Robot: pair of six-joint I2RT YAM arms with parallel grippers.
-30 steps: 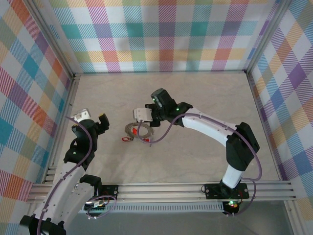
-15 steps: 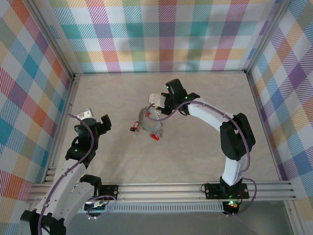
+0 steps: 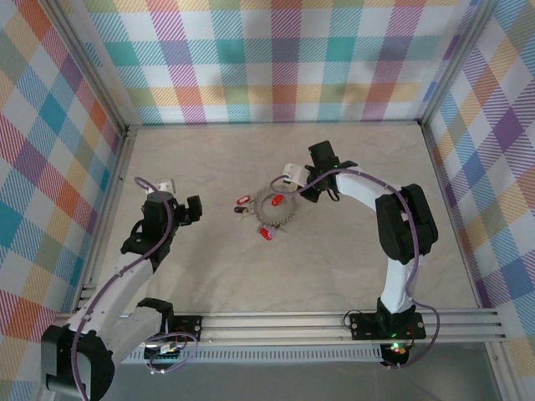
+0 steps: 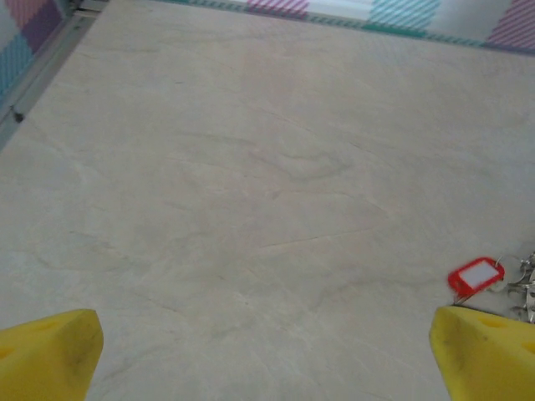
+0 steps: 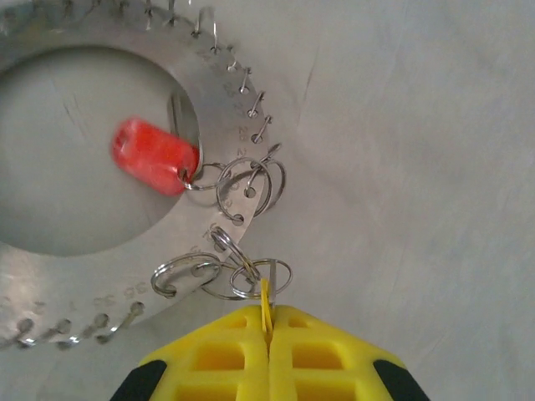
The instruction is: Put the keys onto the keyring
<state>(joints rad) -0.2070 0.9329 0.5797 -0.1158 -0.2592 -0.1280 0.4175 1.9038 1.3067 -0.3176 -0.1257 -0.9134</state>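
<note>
On beige marbled tabletop (image 3: pixel 351 259), walled in plaid (image 3: pixel 276 67), one grey toothed metal keyring (image 5: pixel 213 92) and three red-headed keys (image 3: pixel 267 236) are counted; right gripper (image 5: pixel 269 322) is clamped at the keyring's edge (image 5: pixel 266 294), left gripper (image 4: pixel 267 351) spread wide.

1. My left arm (image 3: pixel 125 271) leans from its base at the near edge up along the table's left edge, with the wrist turned toward the middle.
2. My left gripper (image 4: pixel 267 359) stands wide open, its yellow fingertips (image 4: pixel 50 351) far apart, well above the table.
3. My right arm (image 3: pixel 368 190) rises from the near edge, bends at the elbow and reaches left to the table's middle.
4. My right gripper (image 5: pixel 269 326) points down, jaws pressed tight together.
</note>
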